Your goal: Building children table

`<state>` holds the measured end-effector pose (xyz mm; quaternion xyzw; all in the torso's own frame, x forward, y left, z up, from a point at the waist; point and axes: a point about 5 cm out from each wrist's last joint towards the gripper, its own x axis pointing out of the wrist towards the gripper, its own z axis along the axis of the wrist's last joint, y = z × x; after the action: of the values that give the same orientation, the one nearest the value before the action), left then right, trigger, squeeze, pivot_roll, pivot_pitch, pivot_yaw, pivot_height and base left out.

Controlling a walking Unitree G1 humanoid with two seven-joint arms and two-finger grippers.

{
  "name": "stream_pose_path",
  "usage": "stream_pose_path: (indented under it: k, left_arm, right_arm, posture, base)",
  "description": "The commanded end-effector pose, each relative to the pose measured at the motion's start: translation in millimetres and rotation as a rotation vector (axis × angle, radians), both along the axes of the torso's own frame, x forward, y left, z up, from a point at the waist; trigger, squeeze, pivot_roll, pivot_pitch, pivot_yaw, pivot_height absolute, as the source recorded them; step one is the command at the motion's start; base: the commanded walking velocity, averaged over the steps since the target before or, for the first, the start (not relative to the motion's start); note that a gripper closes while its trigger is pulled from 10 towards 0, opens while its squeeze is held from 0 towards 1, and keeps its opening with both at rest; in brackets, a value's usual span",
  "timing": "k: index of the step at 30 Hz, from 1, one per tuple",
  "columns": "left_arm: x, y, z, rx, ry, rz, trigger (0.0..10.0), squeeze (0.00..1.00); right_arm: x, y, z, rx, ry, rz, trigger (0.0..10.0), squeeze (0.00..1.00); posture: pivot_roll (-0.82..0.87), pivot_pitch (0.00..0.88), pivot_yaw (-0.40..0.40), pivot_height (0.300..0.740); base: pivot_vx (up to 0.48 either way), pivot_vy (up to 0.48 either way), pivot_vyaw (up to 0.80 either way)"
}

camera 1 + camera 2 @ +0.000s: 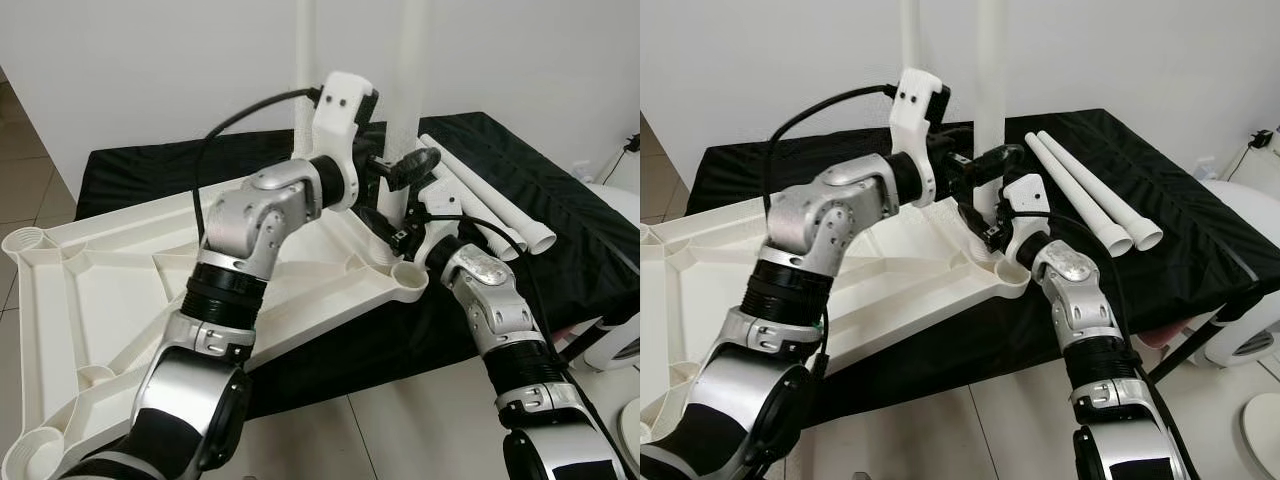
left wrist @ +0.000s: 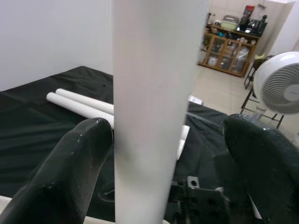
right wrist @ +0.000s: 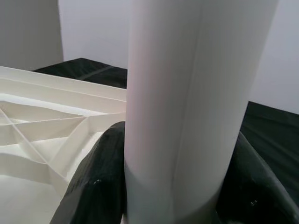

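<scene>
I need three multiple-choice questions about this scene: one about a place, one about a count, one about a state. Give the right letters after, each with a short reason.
1. Where do the loose white legs lie?
A. on the black cloth, to the robot's right of the upright leg
B. inside the tabletop
C. on the floor

2. How many loose legs lie there?
A. one
B. two
C. five

3. How does the right gripper stand to the upright leg?
A. far away from it
B. fingers on both sides of it, low down
C. holding a screwdriver

Answers: 1 A, they rest on the black cloth beside the upside-down tabletop. 2 B, two tubes show side by side. 3 B, the right wrist view shows black fingers against the leg; the left gripper flanks it higher up.
</scene>
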<state>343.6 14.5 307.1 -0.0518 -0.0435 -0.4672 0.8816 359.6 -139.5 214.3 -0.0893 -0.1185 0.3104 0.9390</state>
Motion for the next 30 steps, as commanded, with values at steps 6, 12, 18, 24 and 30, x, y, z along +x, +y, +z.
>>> stream_pose_path:
  k: [6,12,18,24,30]
  left_arm:
    - [7.2,-2.7,-1,0.01,-0.003,0.073,10.0,0.0]
    - [10.4,-4.4,4,-0.009,-0.004,0.099,10.0,0.0]
    - [13.1,-5.1,8,-0.039,0.005,0.109,10.0,0.0]
    - [13.5,-4.3,13,-0.062,0.002,0.104,10.0,0.0]
    - [11.8,-3.9,15,-0.092,0.002,0.081,0.0,0.0]
  right_arm:
    - [-1.3,9.1,9,0.0,-0.026,0.043,10.0,0.0]
    - [-3.0,13.8,6,-0.004,-0.017,0.068,10.0,0.0]
    - [-3.8,15.8,4,-0.01,-0.012,0.078,10.0,0.0]
    - [-4.0,15.7,4,-0.014,-0.011,0.079,10.0,0.0]
    - [-4.8,15.0,3,-0.019,-0.01,0.079,10.0,0.0]
  posture:
    - [-0.09,0.013,0.027,0.74]
    - [-0.09,0.02,0.025,0.74]
    - [-0.08,0.022,0.026,0.74]
    - [-0.09,0.021,0.027,0.74]
    - [-0.09,0.018,0.027,0.74]
  base:
    - [0.0,0.0,0.0]
    - [0.0,0.0,0.0]
    - [0.0,0.0,0.0]
    - [0.0,0.0,0.0]
    - [0.0,0.0,0.0]
